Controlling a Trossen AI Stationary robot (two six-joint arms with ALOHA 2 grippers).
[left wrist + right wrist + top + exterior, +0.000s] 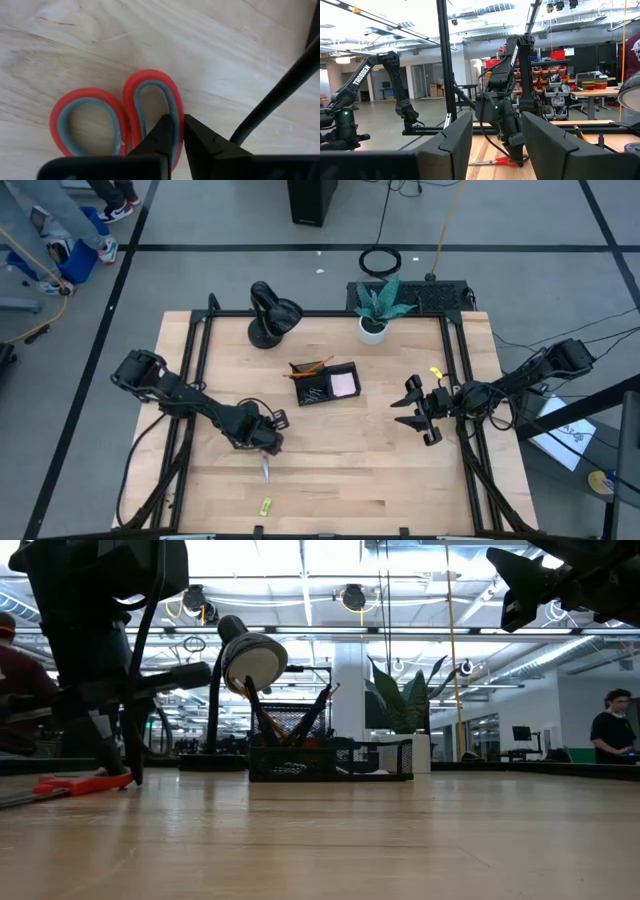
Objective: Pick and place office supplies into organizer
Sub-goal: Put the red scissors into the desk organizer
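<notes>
We see the red-handled scissors (117, 117) flat on the table (380, 460), directly under the left gripper (180, 135), whose fingers are clenched on the rim of one handle loop. Blades poke out toward the front edge. Organizer (325, 383) sits well beyond that gripper, toward table centre. Small yellow-green piece (266, 505) lies just past the blade tips. Right gripper (425, 418) hovers to the organizer's right, fingers parted, nothing in them.

Robotics lab: other Trossen arm (365, 95), parts-bin shelves (555, 75), workbenches (592, 92).
</notes>
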